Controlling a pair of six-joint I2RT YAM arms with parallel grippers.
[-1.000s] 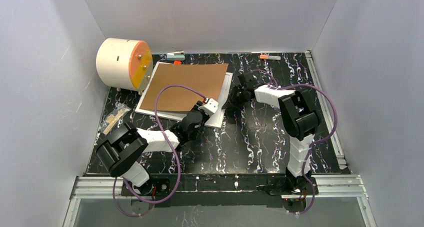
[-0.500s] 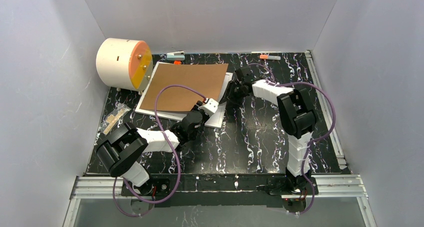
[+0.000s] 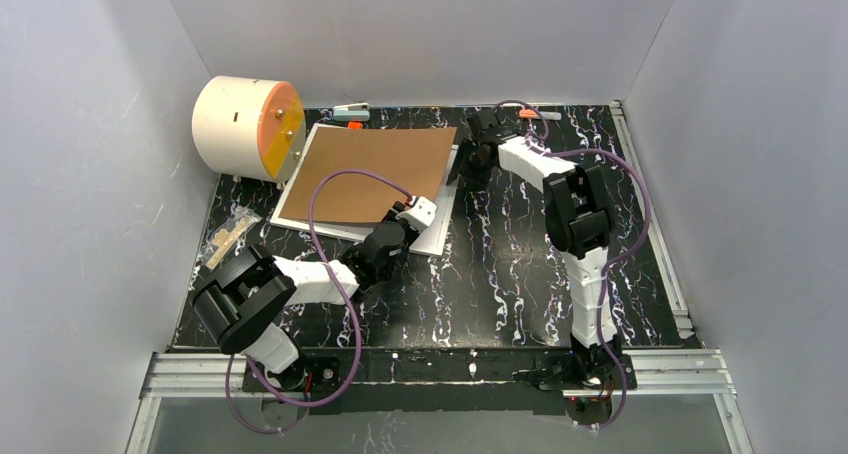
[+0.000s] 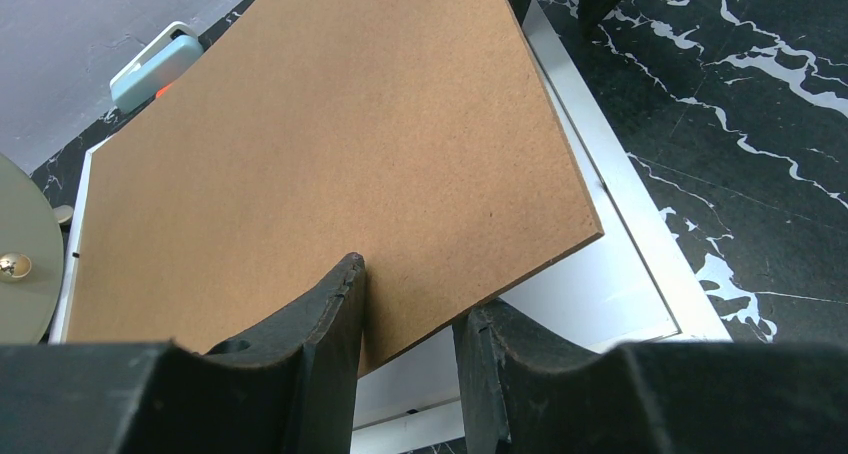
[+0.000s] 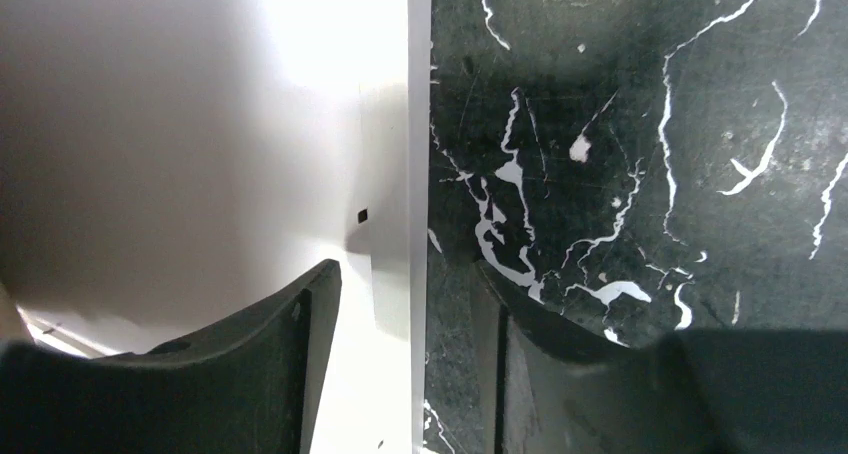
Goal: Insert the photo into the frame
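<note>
Brown board (image 4: pixel 330 154), one (one white frame (image 4: pixel 650 274))

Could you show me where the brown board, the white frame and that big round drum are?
brown board (image 3: pixel 375 174): top view, middle of its upper face.
white frame (image 4: pixel 665 264): left wrist view, on its bare right rim.
round drum (image 3: pixel 235 124): top view, on its cream side wall.
</note>
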